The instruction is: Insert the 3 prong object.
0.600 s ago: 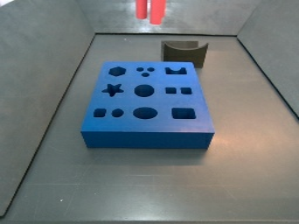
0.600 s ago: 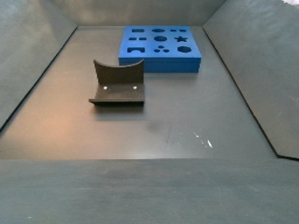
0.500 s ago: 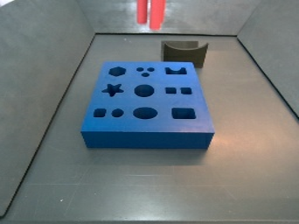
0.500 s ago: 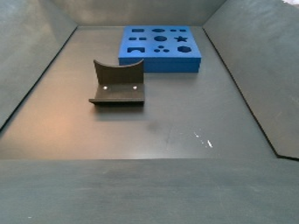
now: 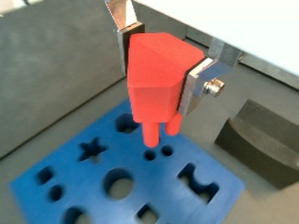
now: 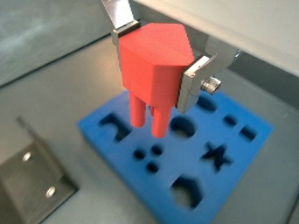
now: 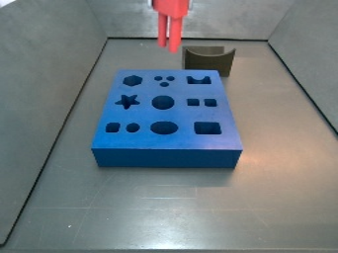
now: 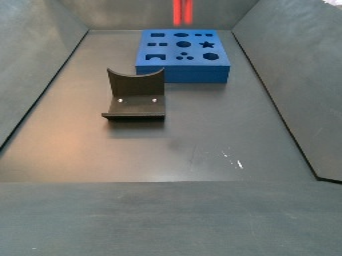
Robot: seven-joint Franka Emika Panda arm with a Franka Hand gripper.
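Observation:
My gripper (image 5: 162,63) is shut on the red 3 prong object (image 5: 155,83), its silver fingers (image 5: 198,80) pressed on two opposite sides. The prongs (image 6: 145,117) point down in both wrist views. The piece hangs above the blue block (image 7: 165,138) near its far edge, clear of the surface, with the group of three small round holes (image 5: 158,155) just below the prongs. In the side views the red piece shows at the top, above the block (image 7: 169,25) (image 8: 183,10). The gripper body is cut off there.
The blue block (image 8: 185,62) has several shaped holes: star, hexagon, rounds, squares. The dark fixture (image 7: 208,59) (image 8: 134,97) stands on the grey floor beside the block. Sloped grey walls close in the floor on all sides.
The red piece has come down: in a side view it reaches much lower towards the block, and it now enters the top of the side view where it was out of sight.

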